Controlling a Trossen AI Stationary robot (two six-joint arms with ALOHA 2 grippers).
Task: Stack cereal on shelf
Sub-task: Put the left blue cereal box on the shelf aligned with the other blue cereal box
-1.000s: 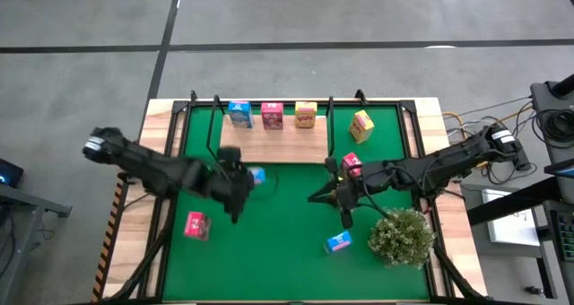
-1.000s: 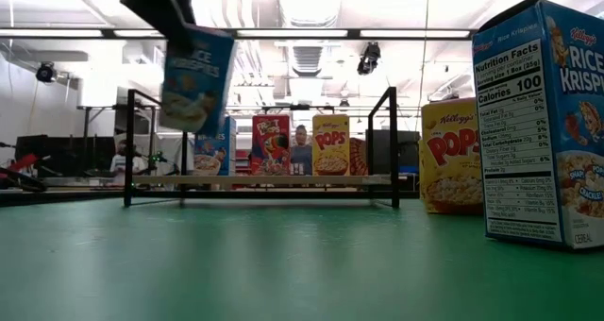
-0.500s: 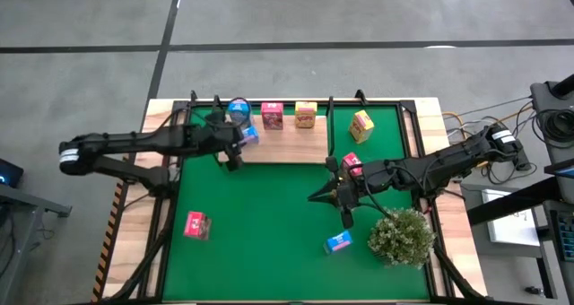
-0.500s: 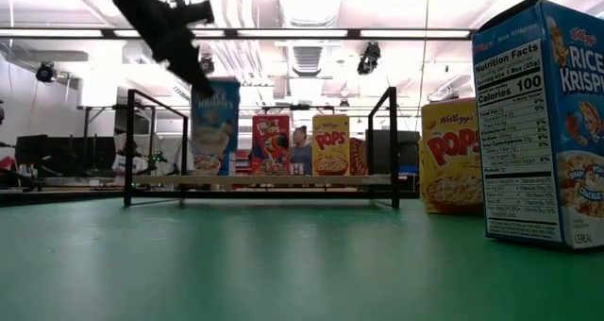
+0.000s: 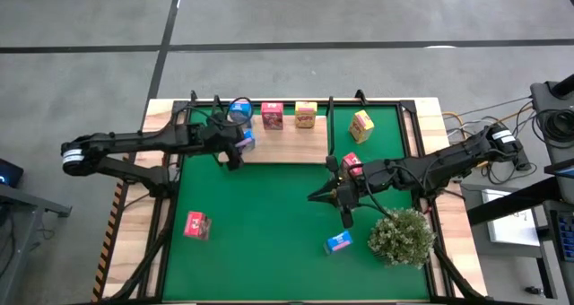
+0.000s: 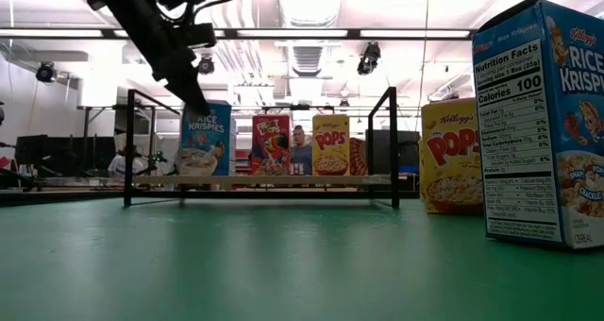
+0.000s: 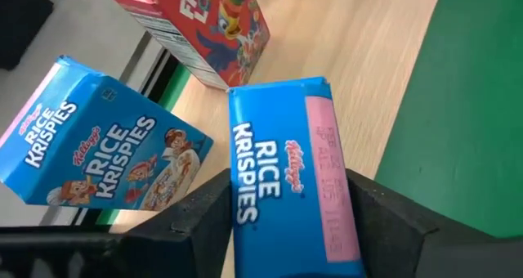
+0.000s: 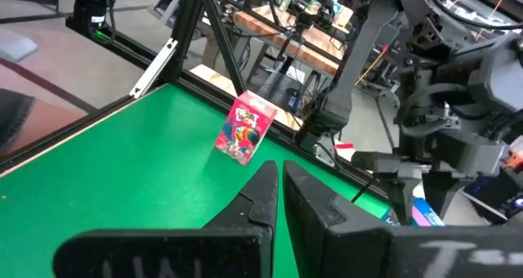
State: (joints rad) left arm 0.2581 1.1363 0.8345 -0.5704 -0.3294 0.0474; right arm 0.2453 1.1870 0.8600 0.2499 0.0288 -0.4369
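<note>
The left gripper point(image 5: 235, 143) reaches over the left end of the flat light-wood shelf board with thin black posts point(image 5: 287, 145), which lies along the far edge of the green table mat point(image 5: 269, 224). Its dark fingers point(image 7: 196, 221) are spread just wide enough to clamp a blue Rice Krispies carton point(image 7: 290, 176) by its two sides. In the low view this carton point(image 6: 205, 139) stands upright on the board, with the gripper coming down onto its top from the left. A second blue Rice Krispies carton point(image 7: 102, 151) sits just beside the held one, nearer the shelf's far left corner, tilted in the wrist view. A pink-red Froot Loops carton point(image 5: 272, 116) and a yellow Pops carton point(image 5: 305, 114) stand further along the shelf's far edge.

The right gripper point(image 5: 342, 196) hangs over the mat's right half, its fingers point(image 8: 265, 198) closed together and holding nothing. Just beside it is a pink-red carton point(image 5: 352, 164). Another yellow carton point(image 5: 361, 126) stands near the mat's far right corner, a blue one point(image 5: 338, 242) beside the bushy green plant point(image 5: 401, 236), and a pink-red one point(image 5: 195, 225) near the mat's left edge.
</note>
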